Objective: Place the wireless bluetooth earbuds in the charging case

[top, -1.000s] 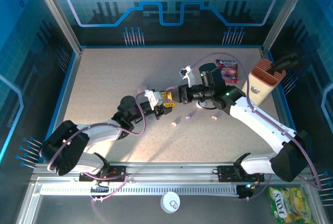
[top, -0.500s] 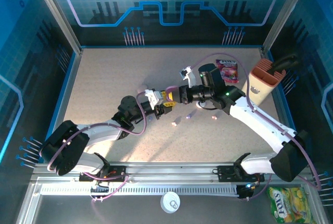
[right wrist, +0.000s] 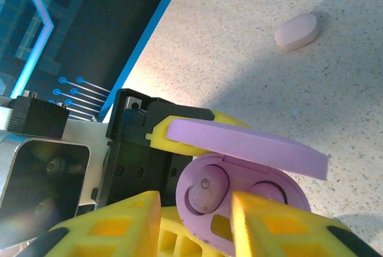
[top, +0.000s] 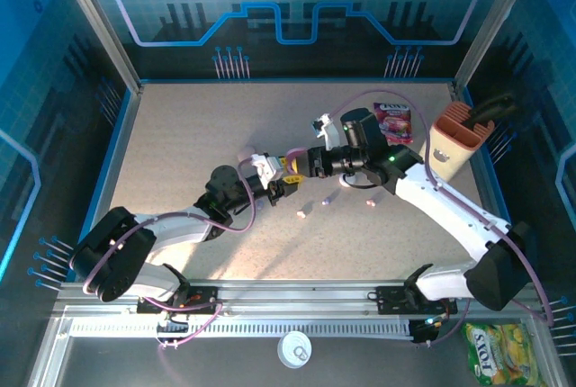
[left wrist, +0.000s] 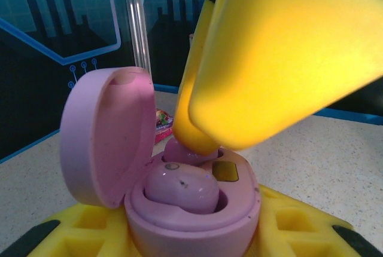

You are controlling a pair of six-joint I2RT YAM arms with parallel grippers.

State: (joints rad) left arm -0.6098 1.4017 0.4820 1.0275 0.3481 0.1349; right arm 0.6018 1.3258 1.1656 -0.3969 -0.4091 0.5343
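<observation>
The left fingers (left wrist: 72, 233) pinch the open case (left wrist: 197, 227); the right fingers (right wrist: 119, 221), spread, hover above it. It looks like the seating step. Next, I think: press the second earbud (left wrist: 178, 149) home.

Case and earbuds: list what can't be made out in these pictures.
1. Right wrist: a finger of the right gripper cuts off the case's right well; the lid hides its hinge side.
2. Left wrist: that yellow finger covers the far earbud; seated or not, cannot tell.
3. Top: the case is buried between the right and left gripper; loose earbuds too small for detail.
</observation>
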